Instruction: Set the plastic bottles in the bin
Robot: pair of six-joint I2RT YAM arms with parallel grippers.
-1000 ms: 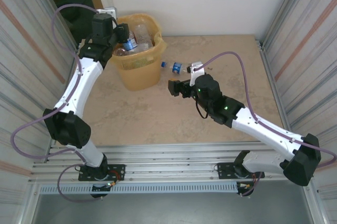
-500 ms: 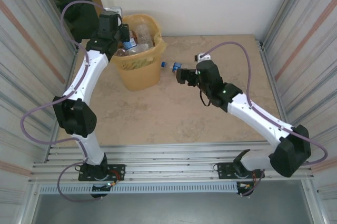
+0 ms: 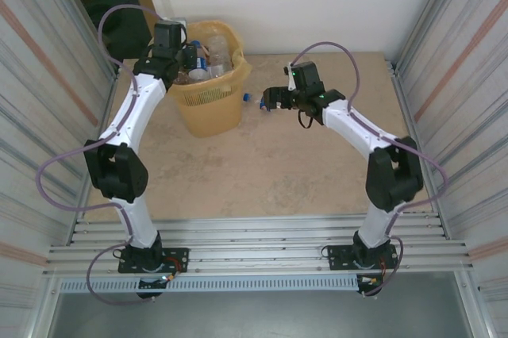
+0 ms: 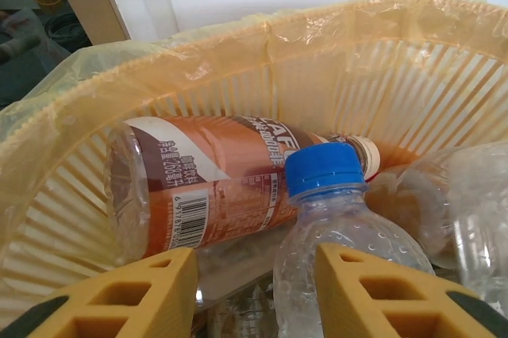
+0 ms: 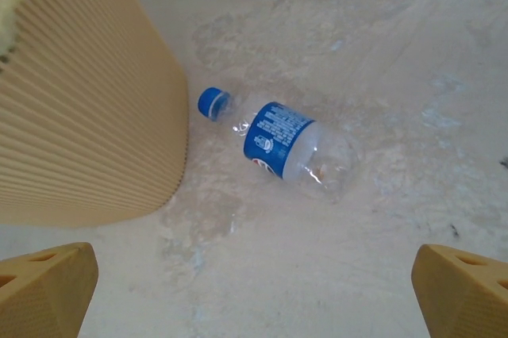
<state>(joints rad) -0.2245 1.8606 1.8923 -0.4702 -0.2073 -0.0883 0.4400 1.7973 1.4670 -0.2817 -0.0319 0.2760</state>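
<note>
While hovering above the table (image 5: 381, 52), holding the right gripper (image 5: 254, 270) spread wide, its yellow fingertips (image 5: 48, 286) sitting in the two lower corners of the right wrist view and gripping nothing. Just beyond them, toward the middle of that view, seeing a clear bottle with a blue label (image 5: 290, 147) lying on its side on the table, blue cap pointing to the upper left, near the ribbed outer wall of the bin (image 5: 87, 100) but apart from it. Over at the upper left of the top view, reaching across the bin's rim with the left gripper (image 3: 194, 54); in the left wrist view, showing its fingers (image 4: 119, 294) part way apart along the lower edge, a clear blue-capped bottle (image 4: 333, 219) rising between them, and not managing to tell whether pinching it. Farther in, finding a brown-labelled bottle (image 4: 222, 187) lying against the lined wall, with more clear bottles (image 4: 468, 203) crowding at the right.
</note>
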